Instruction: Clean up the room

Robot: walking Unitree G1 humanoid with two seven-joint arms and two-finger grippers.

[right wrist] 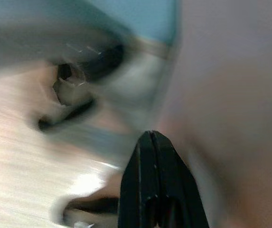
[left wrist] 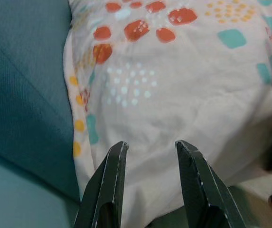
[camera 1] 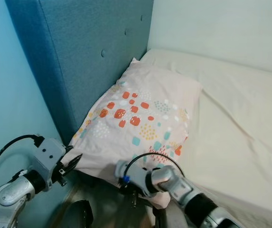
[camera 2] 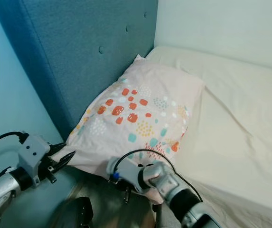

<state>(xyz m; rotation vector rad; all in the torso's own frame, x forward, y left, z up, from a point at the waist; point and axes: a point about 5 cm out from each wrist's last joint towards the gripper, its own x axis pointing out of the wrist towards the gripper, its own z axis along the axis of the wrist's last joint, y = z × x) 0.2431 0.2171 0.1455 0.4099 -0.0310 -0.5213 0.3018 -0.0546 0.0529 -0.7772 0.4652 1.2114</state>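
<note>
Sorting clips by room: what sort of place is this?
Most likely a bedroom: a patterned pillow lies on a bed with a cream sheet, against a padded blue headboard.

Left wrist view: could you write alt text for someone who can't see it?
A patterned pillow lies just beyond the open left end effector, its two black fingers spread at the pillow's edge. A blue upholstered headboard is beside it.

The right wrist view is smearing badly, so the floor [right wrist: 26,156] and a dark shape [right wrist: 79,71] aren't resolving. The right gripper [camera 1: 135,199] is at the pillow's near edge. The bed [camera 1: 240,118] is running off frame.
</note>
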